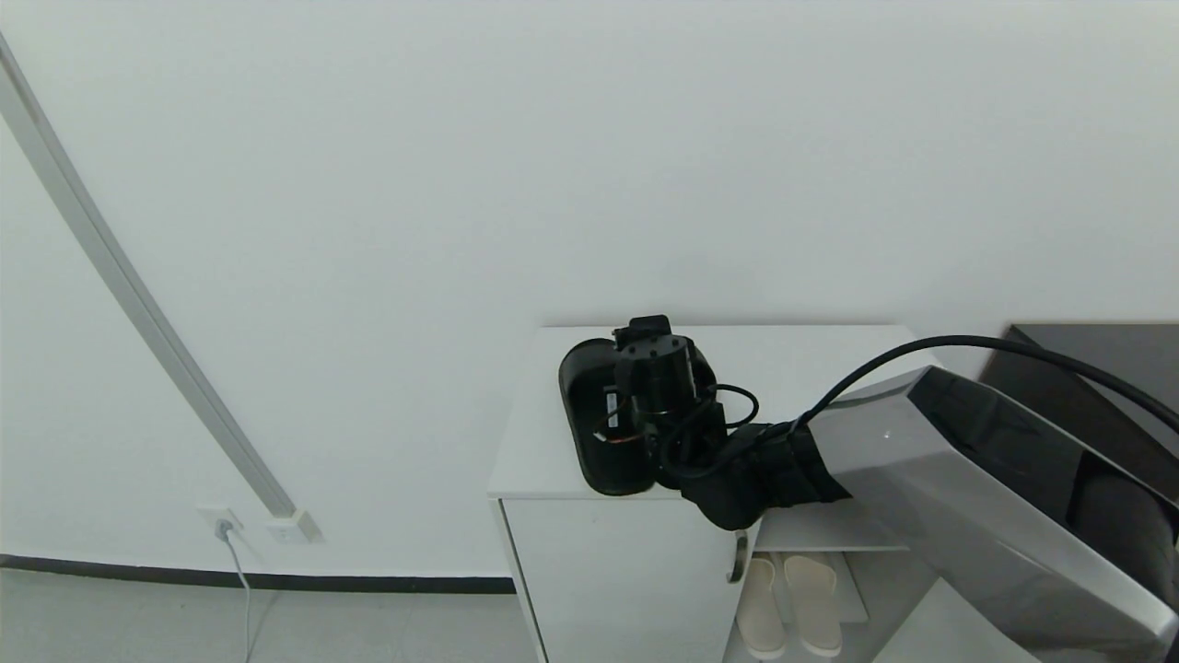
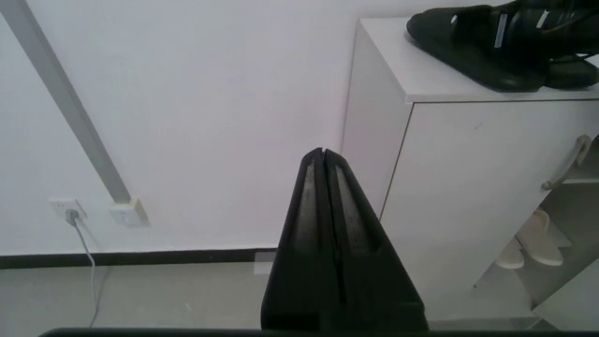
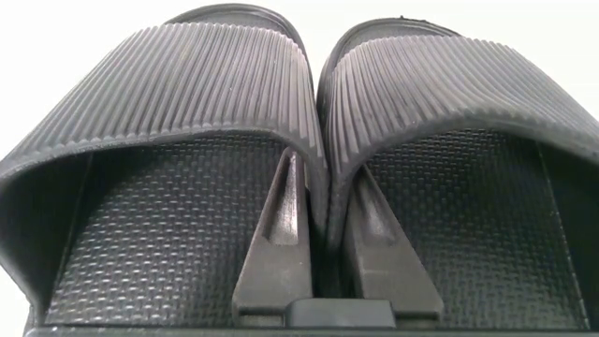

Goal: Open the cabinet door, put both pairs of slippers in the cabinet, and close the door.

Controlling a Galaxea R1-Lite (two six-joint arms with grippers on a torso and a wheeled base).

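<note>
The left gripper [image 2: 323, 159] hangs shut and empty near the cabinet [image 1: 608, 571]; on its top the right gripper [image 3: 326, 168] pinches the touching inner walls of the black slippers [image 3: 187, 94] — better to lift straight up with a firm squeeze, then lower them beside the pale slippers [image 1: 792, 603].

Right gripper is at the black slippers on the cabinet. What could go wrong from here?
1. The right gripper seems to pinch only the touching inner walls of the black ribbed rubber slippers; that soft grip may slip and drop one on lifting.
2. The pair lies near the front edge of the white cabinet top, so a drag could tip it off.
3. The beige slippers already lie inside, below; the black pair may land on them.
</note>
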